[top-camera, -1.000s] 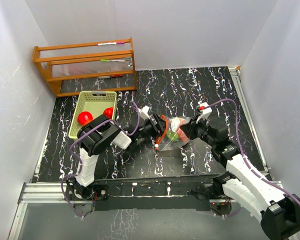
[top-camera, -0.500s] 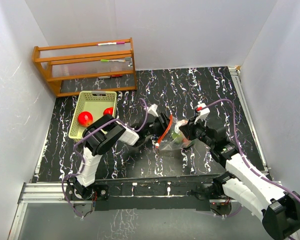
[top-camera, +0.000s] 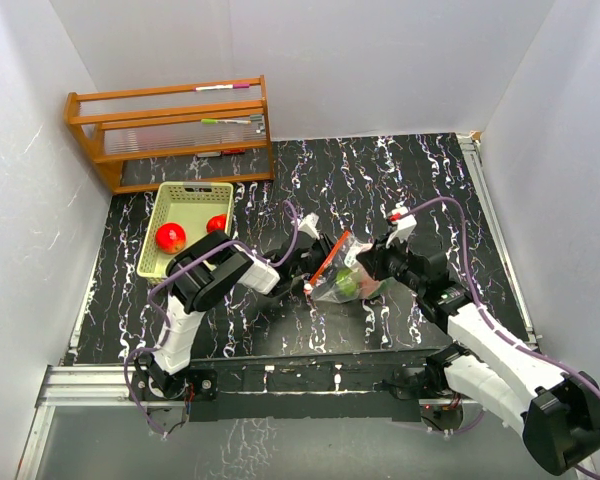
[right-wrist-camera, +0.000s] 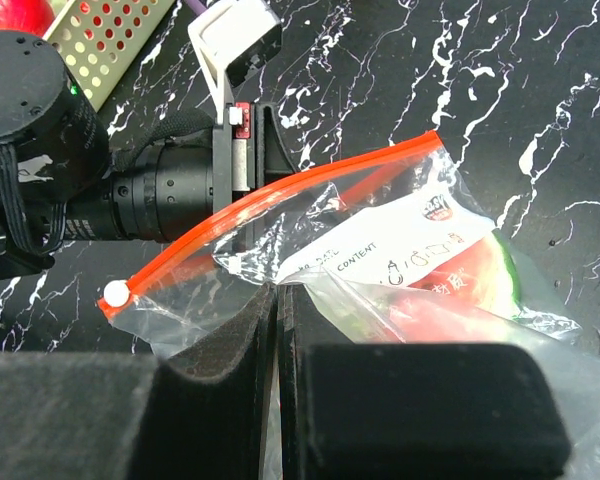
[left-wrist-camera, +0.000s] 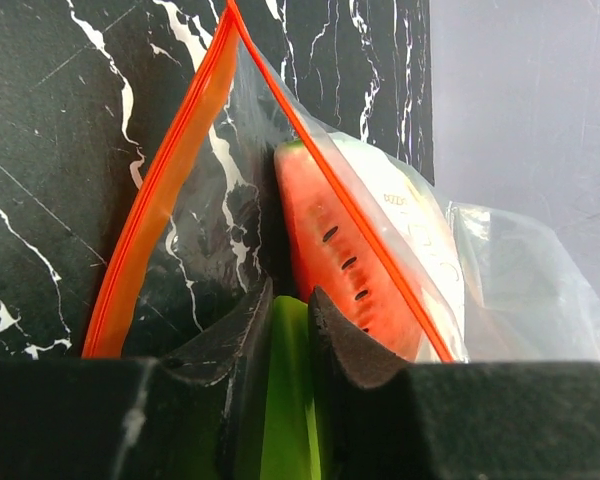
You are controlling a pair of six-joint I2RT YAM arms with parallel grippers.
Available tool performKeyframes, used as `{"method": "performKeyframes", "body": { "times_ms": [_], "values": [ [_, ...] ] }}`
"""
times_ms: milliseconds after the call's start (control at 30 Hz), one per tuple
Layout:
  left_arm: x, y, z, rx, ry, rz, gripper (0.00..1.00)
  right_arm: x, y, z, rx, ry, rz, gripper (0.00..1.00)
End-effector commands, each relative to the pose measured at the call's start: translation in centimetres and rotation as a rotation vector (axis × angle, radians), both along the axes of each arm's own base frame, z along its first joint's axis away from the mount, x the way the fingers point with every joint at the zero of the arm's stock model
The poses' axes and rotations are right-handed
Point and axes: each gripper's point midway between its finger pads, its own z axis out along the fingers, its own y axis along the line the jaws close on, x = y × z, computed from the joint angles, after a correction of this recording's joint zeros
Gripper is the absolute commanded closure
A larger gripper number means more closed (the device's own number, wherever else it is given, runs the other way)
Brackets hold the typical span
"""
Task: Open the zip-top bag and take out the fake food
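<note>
Open zip-top bag held between two robot arms near the middle of a black marbled tabletop.
Its red zip strip gapes in a V toward the left arm. Inside the bag lie a watermelon slice and a green piece. The left pincer is nearly closed, gripping the green piece. The right pincer is pressed together on the bag's clear wall. Two red fruits sit in a pale green basket, well apart at far left.

Probably a robotics lab test cell, plain white panel walls boxing in a black marbled tabletop, aluminium rail at 6 o'clock carrying left arm and right arm, wooden rack at 11 o'clock.
</note>
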Motion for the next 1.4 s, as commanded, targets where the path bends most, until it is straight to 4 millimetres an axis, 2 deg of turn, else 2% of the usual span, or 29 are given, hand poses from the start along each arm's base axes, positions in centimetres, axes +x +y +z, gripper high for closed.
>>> {"method": "performKeyframes", "body": {
  "times_ms": [0, 200, 633, 767, 833, 967, 1200, 1267, 1367],
  "values": [
    [-2.9, 2.6, -4.9, 0.172, 0.106, -0.034, 0.85, 0.4, 0.2, 1.4, 0.032, -0.060, -0.011, 0.92],
    [-2.7, 3.2, -3.9, 0.179, 0.081, -0.028, 1.00, 0.2, -0.4, 1.5, 0.035, -0.061, -0.043, 0.92],
    [-2.0, 4.9, 0.0, 0.080, 0.008, -0.026, 1.00, 0.5, -1.3, 1.1, 0.027, -0.044, -0.102, 0.92],
    [-2.4, 4.7, 1.4, 0.048, -0.034, -0.057, 0.61, 0.5, -1.2, 1.3, 0.027, -0.044, -0.099, 0.92],
    [-2.6, 4.5, 1.8, 0.030, -0.053, -0.079, 0.49, 0.6, -1.2, 1.3, 0.026, -0.044, -0.097, 0.92],
    [-3.2, 3.7, 2.3, -0.020, -0.077, -0.131, 0.45, 1.1, -1.0, 2.8, 0.031, -0.071, -0.096, 0.92],
    [-4.3, 3.2, 2.1, -0.102, -0.060, -0.170, 0.36, 2.8, -0.1, 8.1, 0.041, -0.158, -0.071, 0.92],
    [-4.4, 3.1, 2.2, -0.114, -0.068, -0.179, 0.33, 2.9, 0.1, 8.0, 0.043, -0.159, -0.068, 0.92],
    [-4.7, 2.7, 2.2, -0.120, -0.075, -0.198, 0.27, 3.0, 0.1, 5.7, 0.029, -0.104, -0.073, 0.92]
  ]
}}
